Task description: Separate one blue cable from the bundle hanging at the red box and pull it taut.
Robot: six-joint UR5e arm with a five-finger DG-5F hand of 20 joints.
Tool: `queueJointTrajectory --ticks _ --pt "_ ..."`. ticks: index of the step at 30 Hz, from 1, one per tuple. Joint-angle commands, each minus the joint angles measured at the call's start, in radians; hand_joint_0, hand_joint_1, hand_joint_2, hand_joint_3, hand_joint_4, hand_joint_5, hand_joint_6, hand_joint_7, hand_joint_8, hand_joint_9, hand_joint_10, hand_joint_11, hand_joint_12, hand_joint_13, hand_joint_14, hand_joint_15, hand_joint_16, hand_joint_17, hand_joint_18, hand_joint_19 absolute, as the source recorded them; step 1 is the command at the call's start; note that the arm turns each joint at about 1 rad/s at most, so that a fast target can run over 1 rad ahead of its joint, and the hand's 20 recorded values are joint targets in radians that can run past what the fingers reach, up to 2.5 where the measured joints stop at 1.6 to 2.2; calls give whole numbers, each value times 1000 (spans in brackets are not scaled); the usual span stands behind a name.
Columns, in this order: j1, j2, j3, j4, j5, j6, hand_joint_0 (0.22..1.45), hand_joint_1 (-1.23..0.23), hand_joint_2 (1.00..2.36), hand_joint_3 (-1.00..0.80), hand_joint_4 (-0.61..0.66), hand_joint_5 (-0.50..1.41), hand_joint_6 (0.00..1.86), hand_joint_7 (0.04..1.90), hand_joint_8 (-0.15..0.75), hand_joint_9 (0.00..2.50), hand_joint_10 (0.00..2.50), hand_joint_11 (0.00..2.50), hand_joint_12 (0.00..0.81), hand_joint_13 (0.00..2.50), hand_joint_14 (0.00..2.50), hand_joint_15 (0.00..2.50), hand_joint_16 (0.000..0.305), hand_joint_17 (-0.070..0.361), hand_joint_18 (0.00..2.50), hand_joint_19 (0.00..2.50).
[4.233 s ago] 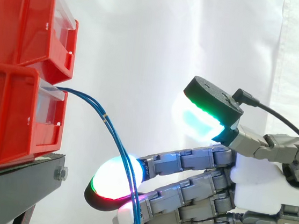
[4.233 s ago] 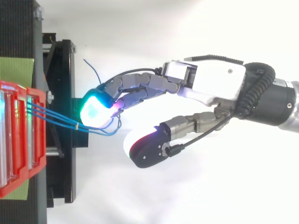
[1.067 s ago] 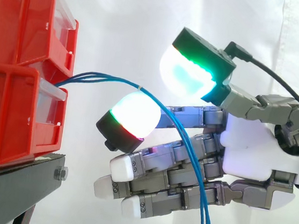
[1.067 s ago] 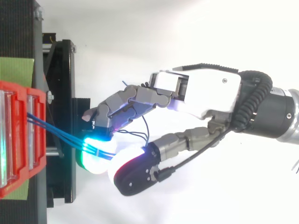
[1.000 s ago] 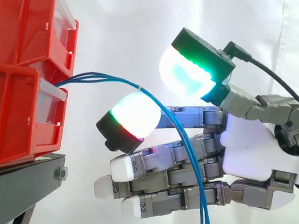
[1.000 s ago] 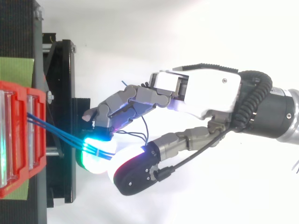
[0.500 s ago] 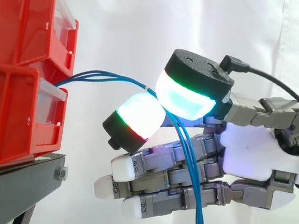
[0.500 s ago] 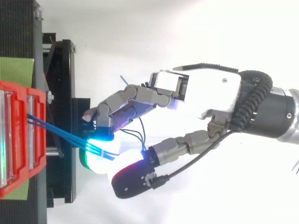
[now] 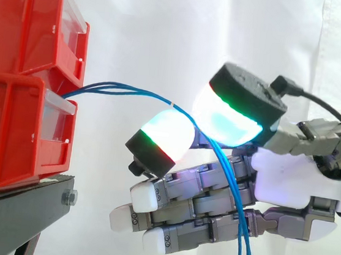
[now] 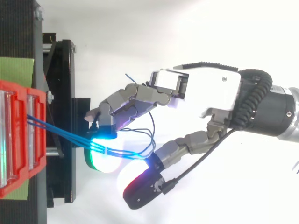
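Risk: the whole bundle of blue cables [image 9: 125,88] lies across one glowing pad [image 9: 160,140]; a pull may tauten every strand, or they could slide off.
Hand: the hand [image 9: 288,178] sits right of the red box [image 9: 15,134]. Its fingers [image 9: 199,195] reach left, clearly bent. The thumb [image 9: 234,113] stands apart, pinching nothing.
Cables: they leave the box, arch over the pad and drop past the palm.

No lettering, number, label or sign can be read in either view. The red bins [image 9: 21,86] ahead of the hand [image 9: 288,178] show plain fronts, and any marking on the hand's own casing is too small to read.
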Motion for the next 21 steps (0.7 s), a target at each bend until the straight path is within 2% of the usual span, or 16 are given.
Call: queueJointTrajectory --ticks 1,5,8,10,12,17,19,21 --pt "-1 0 0 -1 1 0 519 -741 1000 -500 174 -175 890 995 318 740 12 418 287 537 3 95 35 78 495 189" --pt "-1 0 0 -1 1 0 548 -642 1000 -500 146 -171 860 976 316 728 12 405 283 522 4 102 34 76 470 197" --pt "-1 1 0 -7 0 0 594 -623 1000 -498 132 -171 852 988 310 721 12 405 277 518 4 95 32 73 457 204" --pt "-1 0 0 -10 0 2 608 -617 1006 -430 113 -170 852 1026 310 722 12 406 274 522 3 101 32 72 456 205" --pt "-1 0 0 -10 0 5 613 -654 1014 -328 115 -173 858 1084 312 718 13 410 276 523 4 104 32 72 458 211" --pt "-1 0 0 -16 0 12 622 -741 1021 -210 120 -183 883 1075 318 712 13 426 279 530 4 101 33 73 475 205" --pt "-1 1 0 -19 0 14 636 -763 1021 -217 121 -185 890 1056 316 715 13 433 278 534 4 102 33 74 485 200" --pt "-1 0 0 -19 0 14 679 -803 1016 -302 118 -191 899 1038 317 713 13 436 279 539 4 103 33 75 496 199"
